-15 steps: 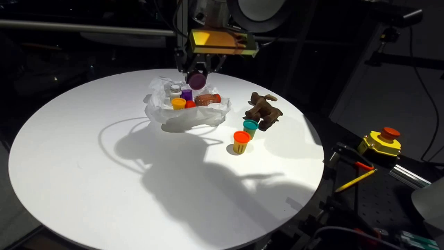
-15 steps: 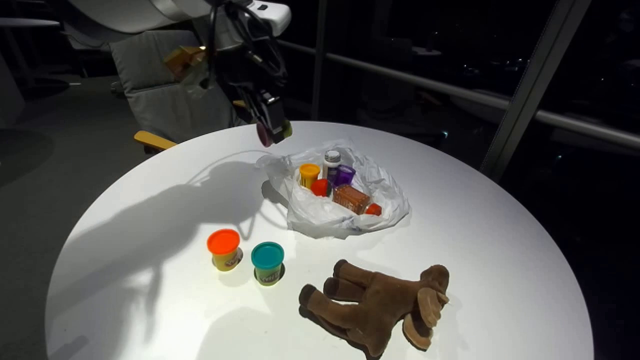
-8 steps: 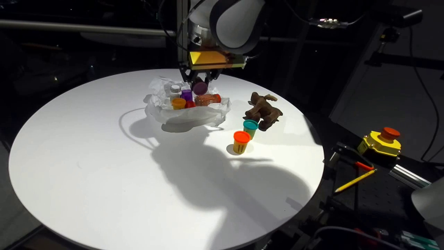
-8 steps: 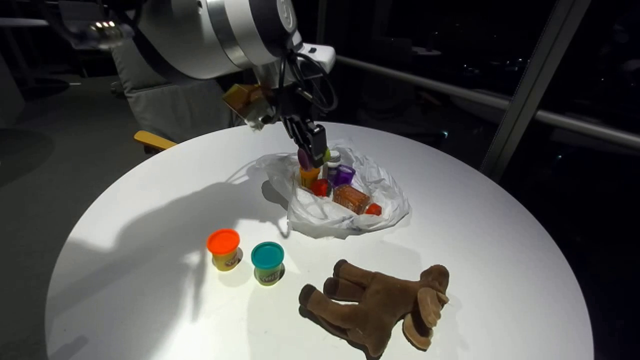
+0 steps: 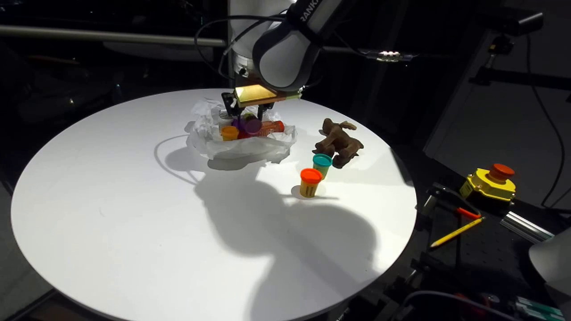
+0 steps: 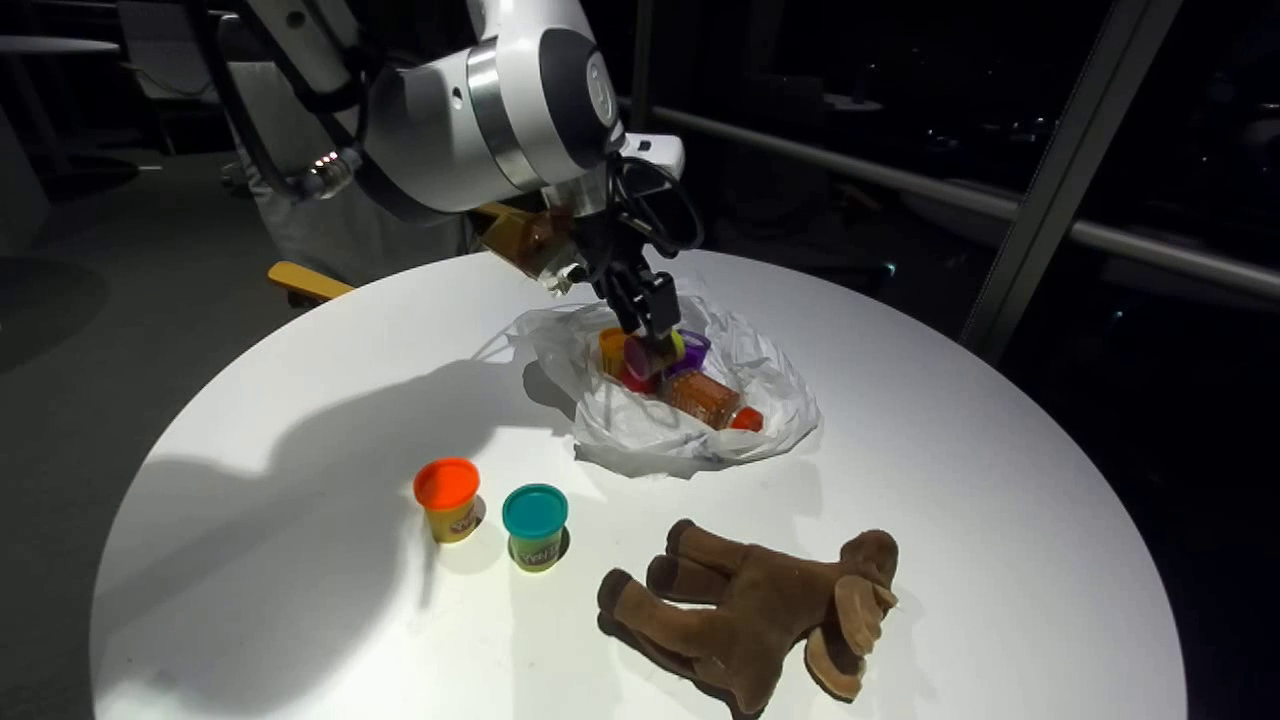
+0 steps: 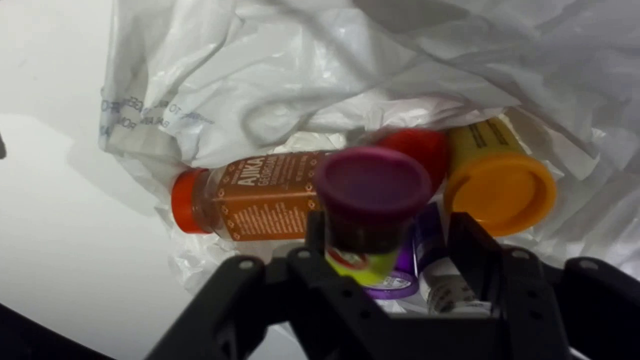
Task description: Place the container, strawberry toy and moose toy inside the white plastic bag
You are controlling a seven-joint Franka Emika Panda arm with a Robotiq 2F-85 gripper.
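The white plastic bag [image 5: 243, 151] lies open on the round table and also shows in an exterior view [image 6: 640, 445] and the wrist view [image 7: 300, 65]. My gripper [image 5: 250, 115] is low over the bag. In the wrist view the fingers [image 7: 390, 232] are apart. The purple-lidded container [image 7: 372, 192] is between them, close to one finger with a gap to the other; it also shows in both exterior views [image 5: 252, 126] [image 6: 648, 357]. A red object [image 7: 420, 147], perhaps the strawberry toy, is partly hidden in the bag. The brown moose toy [image 6: 770, 610] lies on the table outside the bag.
The bag also holds an orange-lidded tub [image 7: 500, 192], a red-capped sauce bottle [image 7: 265, 197], a purple container [image 7: 395, 285] and a white bottle [image 7: 442, 282]. A red-orange-lidded tub [image 6: 449, 500] and a teal-lidded tub [image 6: 536, 527] stand on the table between bag and moose.
My gripper has come down over the bag with the purple-lidded container, and its fingers have opened. The container now sits lower among the bag's contents. The moose and table tubs have not moved.
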